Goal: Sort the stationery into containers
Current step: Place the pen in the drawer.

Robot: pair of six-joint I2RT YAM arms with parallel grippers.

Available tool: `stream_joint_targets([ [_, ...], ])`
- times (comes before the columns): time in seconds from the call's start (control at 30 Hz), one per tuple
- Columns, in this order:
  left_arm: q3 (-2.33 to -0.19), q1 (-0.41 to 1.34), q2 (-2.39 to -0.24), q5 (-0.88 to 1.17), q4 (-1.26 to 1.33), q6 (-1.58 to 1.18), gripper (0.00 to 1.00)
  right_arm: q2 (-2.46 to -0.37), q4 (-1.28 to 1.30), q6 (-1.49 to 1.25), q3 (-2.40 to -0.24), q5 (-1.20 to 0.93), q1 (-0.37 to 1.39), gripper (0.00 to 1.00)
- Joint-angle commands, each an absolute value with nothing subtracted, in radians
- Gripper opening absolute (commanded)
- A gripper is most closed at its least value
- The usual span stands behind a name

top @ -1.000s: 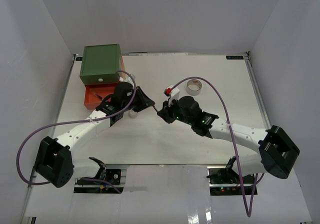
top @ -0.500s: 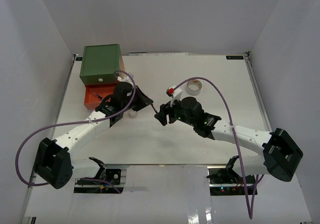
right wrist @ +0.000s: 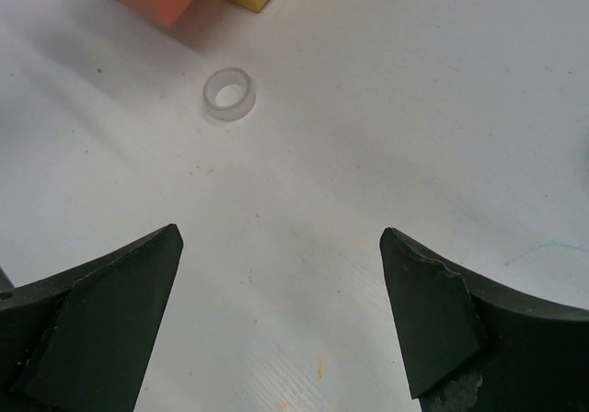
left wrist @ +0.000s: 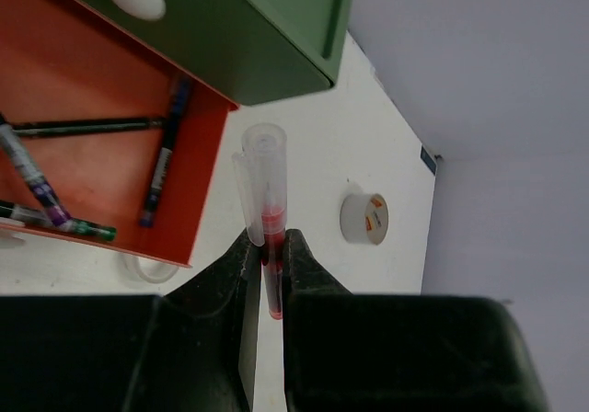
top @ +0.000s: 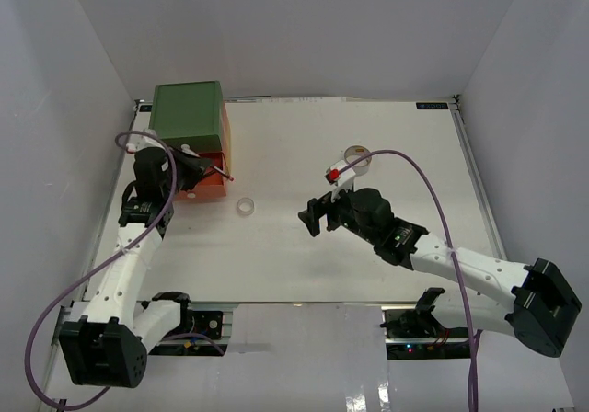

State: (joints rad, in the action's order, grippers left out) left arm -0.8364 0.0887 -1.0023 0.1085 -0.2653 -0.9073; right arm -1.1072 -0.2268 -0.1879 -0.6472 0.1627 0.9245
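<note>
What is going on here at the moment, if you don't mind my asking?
The robot is sorting stationery into a small drawer chest. The left arm has its jaws shut on a clear-capped red pen, held just beside the open orange drawer, which already holds several pens. The right arm hovers over the table with jaws wide open and empty; the clear tape ring and grey tape roll lie out on the table.

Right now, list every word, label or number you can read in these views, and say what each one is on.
No text here can be read.
Grey tape roll: sticker with a red and orange mark, too blurred to read.
Dark sticker at the table's far edge: too small to read.
Pens in the orange drawer: barrel print blurred.
</note>
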Motion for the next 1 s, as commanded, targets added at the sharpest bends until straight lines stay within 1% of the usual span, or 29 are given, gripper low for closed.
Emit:
stream_joint_targets([
  [0.0,-0.812,0.002,-0.974,0.17,-0.288,-0.926,0.03,-1.078,-0.235,-0.172,-0.624,0.199,0.928,0.94],
  [0.07,-0.807,-0.089,-0.985,0.189,-0.272,-0.934,0.04,-1.071,-0.235,-0.17,-0.617,0.201,0.928,0.94],
  [0.13,-0.807,-0.13,-1.014,0.215,-0.247,-0.942,0.07,-1.062,-0.235,-0.164,-0.604,0.209,0.93,0.94],
  [0.27,-0.836,-0.161,-1.101,0.238,-0.236,-0.956,0.15,-1.045,-0.235,-0.16,-0.588,0.219,0.927,0.93],
  [0.37,-0.851,-0.164,-1.158,0.248,-0.222,-0.959,0.29,-1.034,-0.232,-0.158,-0.577,0.227,0.928,0.93],
  [0.4,-0.854,-0.166,-1.178,0.252,-0.219,-0.96,0.36,-1.034,-0.232,-0.156,-0.569,0.229,0.928,0.93],
  [0.5,-0.867,-0.167,-1.198,0.261,-0.219,-0.959,0.47,-1.031,-0.226,-0.155,-0.565,0.224,0.928,0.93],
  [0.53,-0.868,-0.17,-1.201,0.258,-0.221,-0.96,0.54,-1.031,-0.225,-0.155,-0.563,0.222,0.928,0.93],
  [0.63,-0.877,-0.172,-1.198,0.261,-0.232,-0.951,0.67,-1.031,-0.224,-0.155,-0.558,0.218,0.928,0.93],
  [0.77,-0.902,-0.173,-1.171,0.27,-0.267,-0.905,0.78,-1.029,-0.221,-0.152,-0.555,0.219,0.927,0.93],
  [0.87,-0.923,-0.175,-1.123,0.259,-0.316,-0.812,0.83,-1.023,-0.218,-0.143,-0.548,0.219,0.927,0.93],
  [0.97,-0.943,-0.173,-1.053,0.232,-0.388,-0.694,0.85,-1.016,-0.218,-0.137,-0.534,0.222,0.928,0.93],
])
